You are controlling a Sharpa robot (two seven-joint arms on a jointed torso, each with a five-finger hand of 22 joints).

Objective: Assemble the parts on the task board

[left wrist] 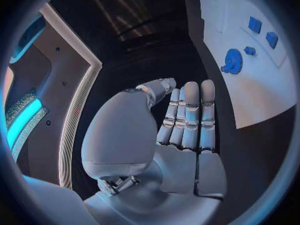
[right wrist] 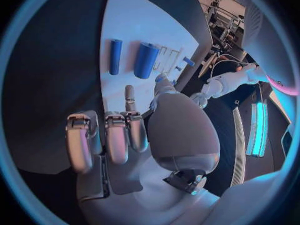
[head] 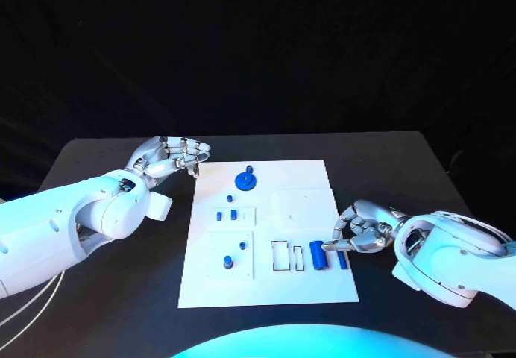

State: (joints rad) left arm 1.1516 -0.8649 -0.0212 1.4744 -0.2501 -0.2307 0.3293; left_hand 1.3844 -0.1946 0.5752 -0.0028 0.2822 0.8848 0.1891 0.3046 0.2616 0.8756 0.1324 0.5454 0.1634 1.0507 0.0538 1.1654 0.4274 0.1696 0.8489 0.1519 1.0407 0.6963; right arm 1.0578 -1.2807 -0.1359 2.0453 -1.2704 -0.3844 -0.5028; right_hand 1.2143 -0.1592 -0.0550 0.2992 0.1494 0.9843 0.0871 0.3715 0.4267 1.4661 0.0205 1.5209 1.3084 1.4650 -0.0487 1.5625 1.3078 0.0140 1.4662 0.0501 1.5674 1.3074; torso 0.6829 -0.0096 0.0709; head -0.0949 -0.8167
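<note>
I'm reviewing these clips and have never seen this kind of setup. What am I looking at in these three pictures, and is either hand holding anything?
This is a robot with two white arms, each ending in a silver hand. The square picture looks down from its head; the two round ones come from cameras at its wrists.

On the black table lies the white task board with small blue parts: a round disc at the far end, a thick cylinder and a thin rod near the right hand.

The left hand hovers off the board's far corner, fingers together, holding nothing. The right hand is beside the cylinder and rod; it appears to hold nothing.
</note>
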